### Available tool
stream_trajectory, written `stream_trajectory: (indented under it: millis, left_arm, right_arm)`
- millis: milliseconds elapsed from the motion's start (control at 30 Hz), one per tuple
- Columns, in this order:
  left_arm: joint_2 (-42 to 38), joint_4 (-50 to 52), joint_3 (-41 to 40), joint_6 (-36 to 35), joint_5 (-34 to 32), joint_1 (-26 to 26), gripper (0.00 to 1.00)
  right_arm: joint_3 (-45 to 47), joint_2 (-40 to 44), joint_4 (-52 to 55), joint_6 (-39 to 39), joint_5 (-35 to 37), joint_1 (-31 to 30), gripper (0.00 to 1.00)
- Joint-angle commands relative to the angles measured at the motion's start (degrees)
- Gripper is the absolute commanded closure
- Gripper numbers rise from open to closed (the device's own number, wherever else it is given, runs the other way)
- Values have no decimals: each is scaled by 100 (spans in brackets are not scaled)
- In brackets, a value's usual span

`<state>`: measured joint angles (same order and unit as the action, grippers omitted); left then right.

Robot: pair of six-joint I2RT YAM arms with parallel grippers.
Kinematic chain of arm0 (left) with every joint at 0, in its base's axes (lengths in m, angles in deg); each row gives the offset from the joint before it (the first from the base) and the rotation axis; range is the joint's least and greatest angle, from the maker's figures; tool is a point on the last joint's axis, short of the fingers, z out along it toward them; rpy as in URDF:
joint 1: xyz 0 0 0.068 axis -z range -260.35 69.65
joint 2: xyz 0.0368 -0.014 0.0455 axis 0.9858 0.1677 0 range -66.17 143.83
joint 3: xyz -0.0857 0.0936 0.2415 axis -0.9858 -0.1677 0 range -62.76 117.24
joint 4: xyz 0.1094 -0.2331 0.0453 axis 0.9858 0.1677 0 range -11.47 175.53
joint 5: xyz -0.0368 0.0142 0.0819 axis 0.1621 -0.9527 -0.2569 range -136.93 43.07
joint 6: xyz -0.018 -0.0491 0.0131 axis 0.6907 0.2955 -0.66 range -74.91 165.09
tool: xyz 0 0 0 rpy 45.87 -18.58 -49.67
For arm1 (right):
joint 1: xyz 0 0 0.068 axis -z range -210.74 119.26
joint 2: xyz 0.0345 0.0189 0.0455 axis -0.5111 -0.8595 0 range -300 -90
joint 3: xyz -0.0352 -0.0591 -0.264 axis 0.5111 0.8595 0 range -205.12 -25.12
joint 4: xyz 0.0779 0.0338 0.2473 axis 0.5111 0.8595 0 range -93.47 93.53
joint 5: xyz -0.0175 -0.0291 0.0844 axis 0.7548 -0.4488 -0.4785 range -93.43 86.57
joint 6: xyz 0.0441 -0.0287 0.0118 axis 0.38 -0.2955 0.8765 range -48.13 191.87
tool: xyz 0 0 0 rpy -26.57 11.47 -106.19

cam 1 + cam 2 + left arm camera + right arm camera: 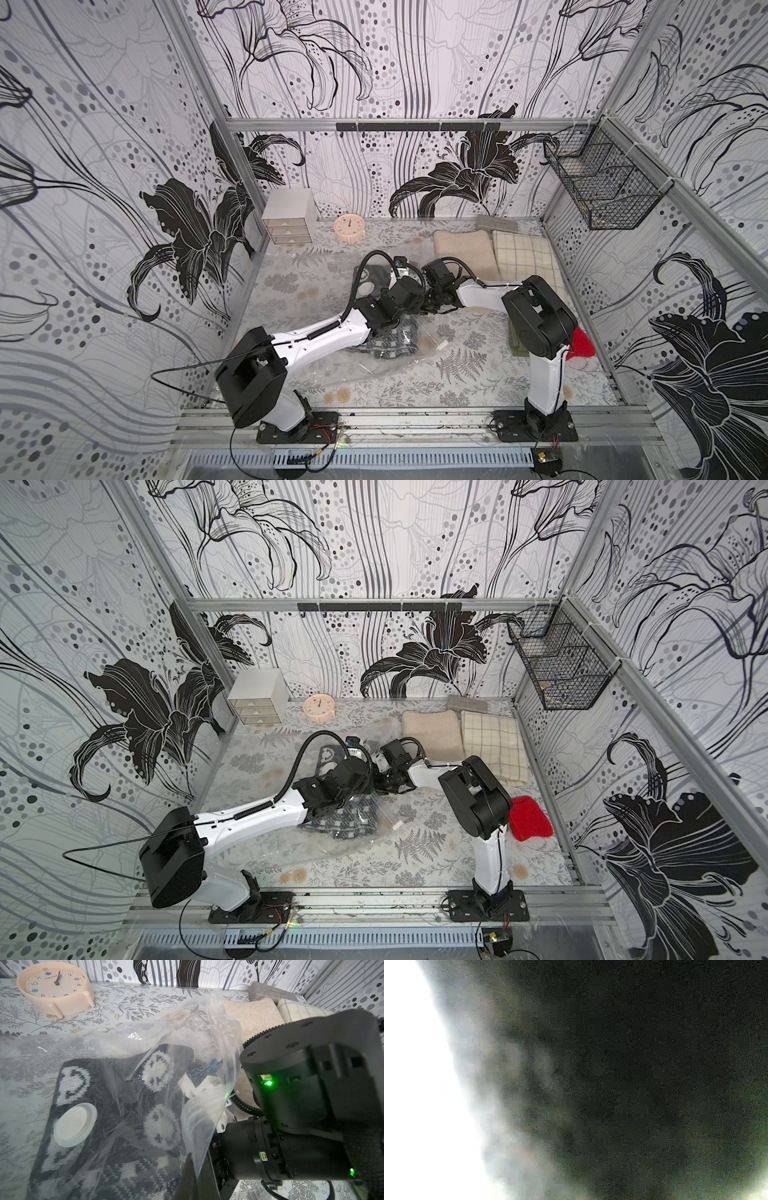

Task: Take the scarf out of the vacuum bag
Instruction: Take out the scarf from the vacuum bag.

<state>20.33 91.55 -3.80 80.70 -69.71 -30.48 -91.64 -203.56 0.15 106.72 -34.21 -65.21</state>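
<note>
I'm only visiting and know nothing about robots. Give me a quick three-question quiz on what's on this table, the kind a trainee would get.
1. True or false: the scarf already lies outside the vacuum bag.
2. What stands next to the small drawer unit at the back? A) a clock B) a mug C) a book
3. Fill in: the knitted cloth near the table's front corner is coloured ___.

Key: 1 false, it still shows through the plastic; 2 A; 3 red.
</note>
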Motion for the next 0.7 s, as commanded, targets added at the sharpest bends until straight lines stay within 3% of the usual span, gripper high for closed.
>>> stream_trajectory:
  millis: [0,667]
  left_arm:
    - [-118,-308,-35,71,-60,29,100]
    - [-98,-326,-86,145,-68,25,100]
  right_arm:
    - [85,90,229,-100,102,30,100]
    - [178,201,371,-210,193,88,100]
